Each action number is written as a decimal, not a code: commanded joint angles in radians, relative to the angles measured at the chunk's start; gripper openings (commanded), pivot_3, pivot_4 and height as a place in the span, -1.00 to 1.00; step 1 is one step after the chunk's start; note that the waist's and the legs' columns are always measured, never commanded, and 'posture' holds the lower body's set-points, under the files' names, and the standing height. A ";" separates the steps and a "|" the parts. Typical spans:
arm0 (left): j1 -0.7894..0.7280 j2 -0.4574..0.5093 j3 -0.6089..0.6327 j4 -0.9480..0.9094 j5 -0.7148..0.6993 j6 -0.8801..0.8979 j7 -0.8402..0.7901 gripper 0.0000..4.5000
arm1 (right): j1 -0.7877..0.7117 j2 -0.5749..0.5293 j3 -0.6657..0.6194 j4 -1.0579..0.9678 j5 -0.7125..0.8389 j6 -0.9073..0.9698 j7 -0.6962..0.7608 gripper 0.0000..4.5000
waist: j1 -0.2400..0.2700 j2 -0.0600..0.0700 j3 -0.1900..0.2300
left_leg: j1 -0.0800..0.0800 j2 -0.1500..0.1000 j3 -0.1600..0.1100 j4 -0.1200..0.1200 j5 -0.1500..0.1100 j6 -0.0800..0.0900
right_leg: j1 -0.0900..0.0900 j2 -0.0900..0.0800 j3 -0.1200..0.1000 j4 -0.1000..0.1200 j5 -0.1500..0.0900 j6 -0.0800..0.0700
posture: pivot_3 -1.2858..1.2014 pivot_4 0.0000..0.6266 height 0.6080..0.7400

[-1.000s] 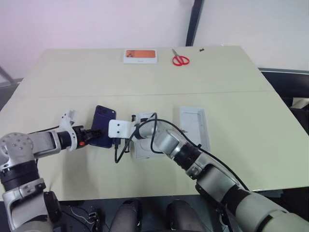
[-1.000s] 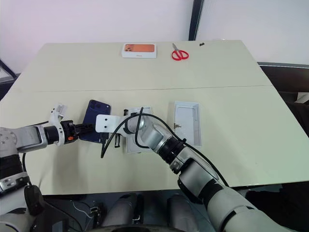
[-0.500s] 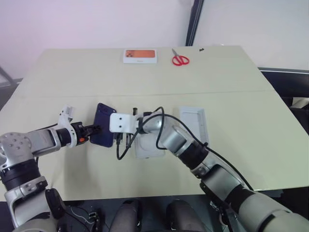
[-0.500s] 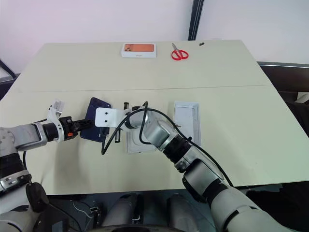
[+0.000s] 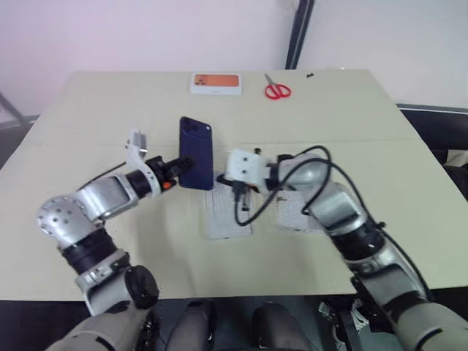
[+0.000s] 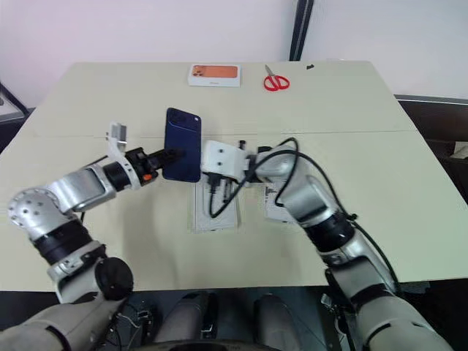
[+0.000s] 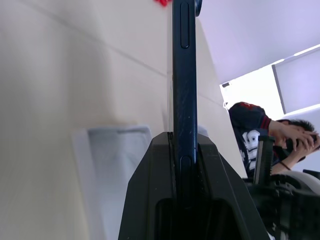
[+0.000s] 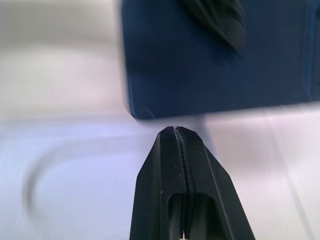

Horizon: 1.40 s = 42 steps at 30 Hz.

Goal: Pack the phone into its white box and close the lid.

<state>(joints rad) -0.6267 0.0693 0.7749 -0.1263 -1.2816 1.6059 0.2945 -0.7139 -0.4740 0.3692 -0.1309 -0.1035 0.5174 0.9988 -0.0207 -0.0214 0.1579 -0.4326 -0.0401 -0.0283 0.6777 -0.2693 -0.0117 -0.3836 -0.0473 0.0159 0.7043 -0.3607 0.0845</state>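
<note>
phone (image 5: 196, 153), no readable writing, left hand (image 5: 172, 167) gripping

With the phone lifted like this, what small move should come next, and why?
Probably lower the phone, clamped on edge in the left gripper, flat over the white tray below it. The shut right gripper sits beside the phone's lower edge, placed to steady it.

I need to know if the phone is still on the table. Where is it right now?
The phone is off the table, held upright in the left gripper left of centre, above the white tray, with the right gripper beside it.
</note>
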 commanded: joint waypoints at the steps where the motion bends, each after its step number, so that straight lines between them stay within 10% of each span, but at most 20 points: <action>1: 0.043 -0.016 -0.037 -0.067 -0.142 -0.026 0.145 -0.97 | -0.002 -0.040 -0.045 -0.026 0.019 -0.013 0.000 -1.00 | -0.004 0.000 0.000 | 0.000 0.000 0.000 -0.001 0.000 0.000 | 0.000 0.001 0.001 -0.002 0.000 0.000 | 0.03 -0.52 1.00; 10: 0.264 0.126 -0.415 -0.087 -0.670 -0.420 0.511 -0.97 | 0.011 -0.093 -0.051 0.029 0.017 -0.045 -0.016 -1.00 | 0.011 0.000 0.000 | 0.000 0.000 -0.001 0.001 0.000 -0.001 | 0.000 0.001 0.003 -0.003 0.000 0.000 | 0.03 -0.52 1.00; 21: 0.349 0.202 -0.608 -0.165 -0.691 -0.597 0.473 -0.97 | 0.007 -0.081 -0.037 0.061 0.011 -0.066 -0.030 -1.00 | 0.009 0.000 0.000 | 0.000 0.000 -0.001 0.001 0.001 -0.001 | 0.002 0.001 0.003 -0.005 0.000 0.000 | 0.03 -0.52 1.00; 28: 0.353 0.318 -0.640 -0.172 -0.691 -0.612 0.418 0.65 | 0.009 -0.082 -0.036 0.055 0.013 -0.062 -0.032 -1.00 | 0.009 0.000 0.000 | 0.000 0.000 -0.001 0.001 0.001 -0.001 | 0.002 0.002 0.003 -0.005 0.000 0.000 | 0.03 -0.52 1.00; 42: 0.346 0.835 -0.585 -0.233 -0.567 -0.475 -0.052 0.65 | -0.006 -0.080 -0.034 0.084 0.013 -0.080 -0.030 -1.00 | 0.010 0.003 0.002 | 0.000 0.000 -0.001 -0.001 0.001 -0.001 | 0.002 0.002 0.003 -0.006 0.000 -0.001 | 0.03 -0.52 1.00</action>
<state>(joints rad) -0.2499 0.8654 0.1406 -0.3355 -1.9109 1.1245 0.3438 -0.6939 -0.5580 0.3429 -0.0392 -0.0938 0.4560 0.9709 -0.0106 -0.0180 0.1597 -0.4325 -0.0399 -0.0295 0.6771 -0.2688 -0.0124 -0.3814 -0.0457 0.0184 0.6975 -0.3610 0.0839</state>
